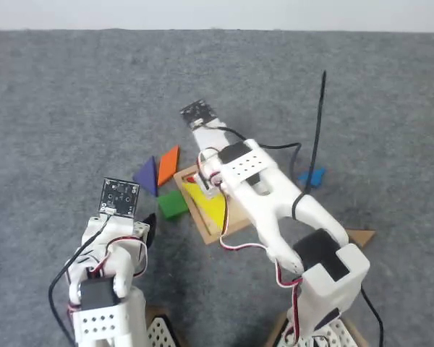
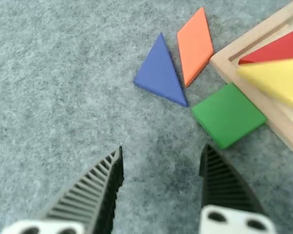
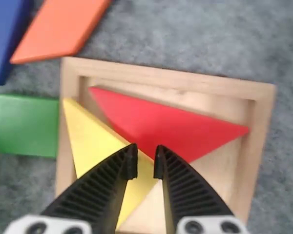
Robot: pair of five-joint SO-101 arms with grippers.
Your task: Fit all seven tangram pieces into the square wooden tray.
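right gripper [image 3: 145,148]: fingers almost together with a thin gap and nothing in it, hanging right over the seam where the yellow triangle [image 3: 90,134] meets the red triangle [image 3: 171,124]. My guess is it's set up to nudge, not grab.

tray [image 3: 168,80]: mid-table, with both big triangles inside. Yellow hugs the wall on the green side and may not be fully seated, can't tell.

left gripper [image 2: 163,151]: fingers spread wide, holding nothing, low over bare table [image 1: 58,108] just short of the green square [image 2: 228,114]. Probably lined up to take it.

loose pieces: green sits just beside the tray's outer rim. The blue triangle [image 2: 158,73] and orange parallelogram [image 2: 195,44] lie side by side off the tray's corner. A light blue piece [image 1: 312,176] is well apart, past the right arm.

room: open table around the left gripper, but it's tight between green and the rim.
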